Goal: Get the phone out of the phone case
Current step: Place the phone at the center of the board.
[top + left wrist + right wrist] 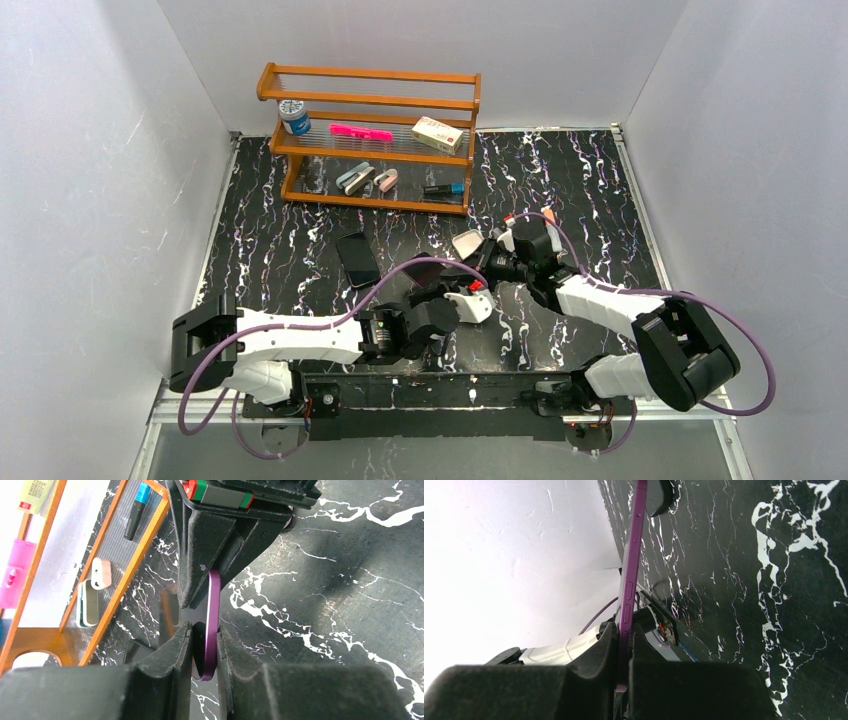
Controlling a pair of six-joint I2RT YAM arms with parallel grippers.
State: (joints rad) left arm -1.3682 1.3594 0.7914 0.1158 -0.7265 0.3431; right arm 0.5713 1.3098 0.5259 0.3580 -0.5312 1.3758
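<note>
A purple-framed phone is held on edge above the table between both grippers. My left gripper (458,290) is shut on one end of it; in the left wrist view the purple rim (214,610) sits between my fingertips (205,630). My right gripper (490,263) is shut on the other end; in the right wrist view the phone's edge with side buttons (633,550) runs up from my jaws (625,630). A black phone-like slab (357,258) lies flat on the table to the left.
A wooden shelf rack (370,135) stands at the back, holding a blue jar (294,117) with a whitish lid, a pink item (360,132), a small box (438,134) and several small things below. A cream phone case lies beside the right gripper. White walls enclose the table.
</note>
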